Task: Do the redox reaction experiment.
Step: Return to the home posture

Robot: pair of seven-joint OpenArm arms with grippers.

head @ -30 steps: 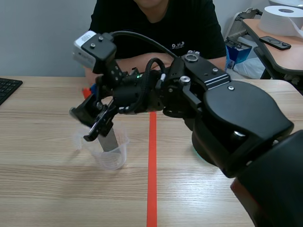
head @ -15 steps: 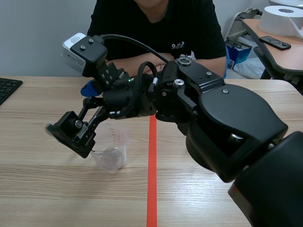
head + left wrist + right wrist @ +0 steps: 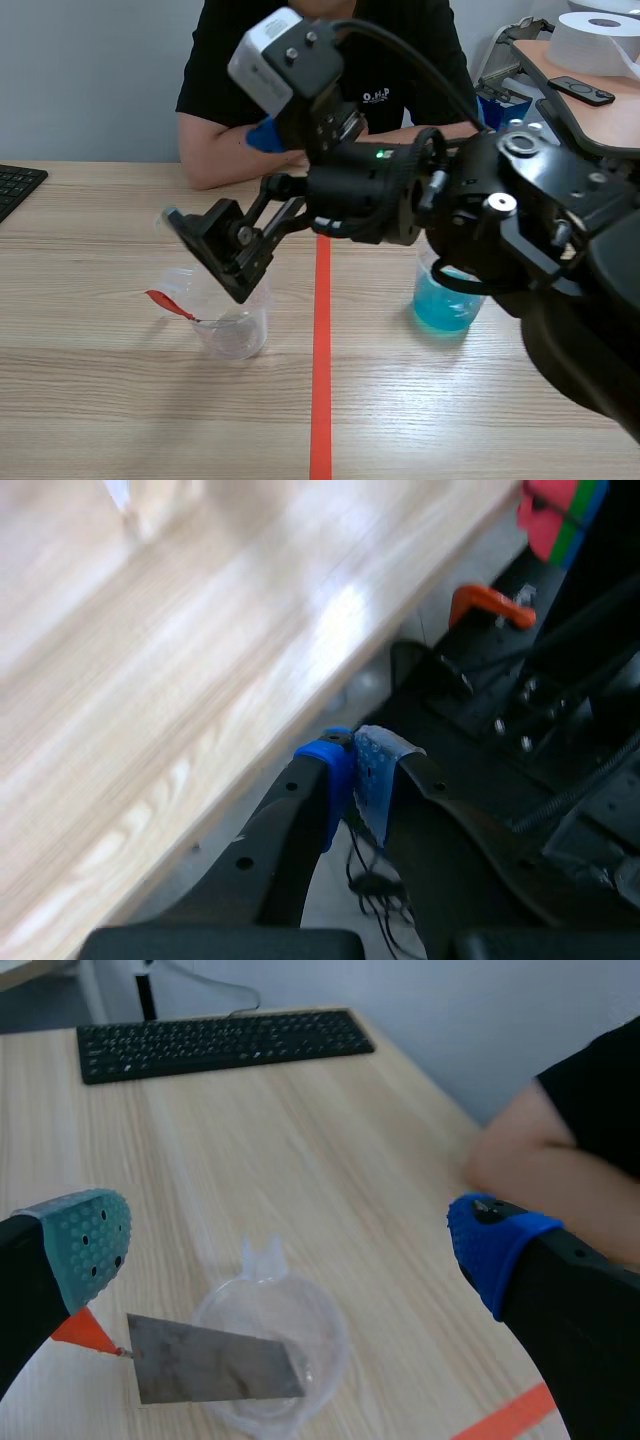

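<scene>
The metal strip (image 3: 215, 1372) now sits in the clear cup (image 3: 322, 1325), red end poking out at 9 o'clock, because the right gripper (image 3: 285, 1245) let go and lifted away wide open, so maybe the blue cup (image 3: 445, 305) at 3 o'clock comes next; the left gripper (image 3: 362, 775) is squeezed tight on nothing.

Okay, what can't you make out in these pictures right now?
Beaker of blue liquid: in the scene view, its top is hidden by the right arm.
Clear beaker: in the scene view, its rim is covered by the right gripper. Whether it holds liquid is unclear even in the right wrist view.
Metal strip: the scene view shows only its red tip.
Left wrist view: the table is blurred. The left gripper is outside the scene view.
</scene>
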